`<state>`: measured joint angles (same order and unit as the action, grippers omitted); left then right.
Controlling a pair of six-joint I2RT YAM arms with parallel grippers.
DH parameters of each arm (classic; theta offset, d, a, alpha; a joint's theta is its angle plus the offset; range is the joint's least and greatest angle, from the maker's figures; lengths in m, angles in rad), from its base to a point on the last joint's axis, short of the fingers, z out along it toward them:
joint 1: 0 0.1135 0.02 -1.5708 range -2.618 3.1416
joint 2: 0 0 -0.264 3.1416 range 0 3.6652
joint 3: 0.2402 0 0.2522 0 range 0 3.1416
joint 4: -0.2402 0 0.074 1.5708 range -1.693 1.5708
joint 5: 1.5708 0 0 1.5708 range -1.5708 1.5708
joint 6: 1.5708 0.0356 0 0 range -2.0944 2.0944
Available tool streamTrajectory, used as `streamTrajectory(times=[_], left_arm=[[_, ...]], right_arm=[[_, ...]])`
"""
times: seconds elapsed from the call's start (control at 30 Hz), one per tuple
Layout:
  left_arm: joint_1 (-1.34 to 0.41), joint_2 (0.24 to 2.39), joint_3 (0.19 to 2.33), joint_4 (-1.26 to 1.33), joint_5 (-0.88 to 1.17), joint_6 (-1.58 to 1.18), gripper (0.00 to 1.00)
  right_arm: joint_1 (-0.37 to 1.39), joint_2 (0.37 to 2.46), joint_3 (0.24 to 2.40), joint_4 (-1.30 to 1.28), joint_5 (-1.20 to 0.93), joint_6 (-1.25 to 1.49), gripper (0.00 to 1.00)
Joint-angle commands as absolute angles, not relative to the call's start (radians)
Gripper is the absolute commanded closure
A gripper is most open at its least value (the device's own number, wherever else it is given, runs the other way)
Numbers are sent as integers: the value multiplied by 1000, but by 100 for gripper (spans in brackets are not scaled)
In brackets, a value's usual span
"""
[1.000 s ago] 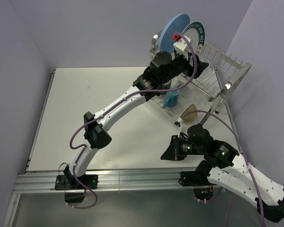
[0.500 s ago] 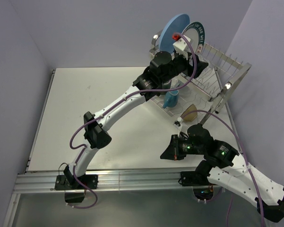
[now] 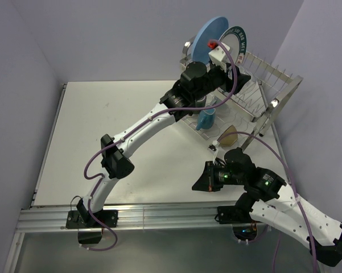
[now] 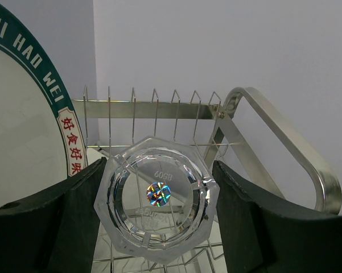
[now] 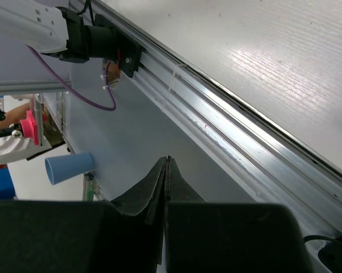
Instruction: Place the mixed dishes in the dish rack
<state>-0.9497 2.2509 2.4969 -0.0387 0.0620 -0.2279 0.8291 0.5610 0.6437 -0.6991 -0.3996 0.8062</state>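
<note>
1. The lettered plate stands on edge in the rack, likely so it can drain.
2. The left end effector clamps the glass above the rack's wires, seemingly for setting down.
3. The right end effector is pinched shut and empty, out of the way by the table edge.

White table, flat matte top with a small dark speck toward the far left, and a silver metal rail running along its near edge. The wire dish rack stands on slanted legs at the far right corner of the table. A small tan rounded thing sits in the rack's lower tier just beside the near leg, too small to identify, and the two arm bases are fixed on the rail, well apart.
</note>
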Motion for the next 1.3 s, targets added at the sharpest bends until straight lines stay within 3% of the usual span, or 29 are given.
streamTrajectory(times=[0.0,0.2,0.27,0.37,1.13,1.2,1.23,1.27], left_arm=[[-939,2249,2531,-72,60,-198,29],[-937,2249,2531,-66,60,-192,21],[-937,2249,2531,-64,64,-193,6],[-936,2247,2531,-61,63,-193,1],[-986,2137,2471,-29,193,-221,1],[-1006,2103,2454,-29,208,-219,1],[-1011,2094,2448,-35,213,-222,1],[-1025,2079,2448,-46,206,-215,1]], right_arm=[[838,571,667,-655,-379,792,100],[839,574,675,-657,-374,782,100],[839,574,673,-658,-376,781,100],[838,574,676,-660,-376,779,100],[839,574,672,-683,-324,753,100],[838,568,670,-695,-302,749,93],[838,565,660,-698,-293,747,79],[838,561,655,-696,-291,749,73]])
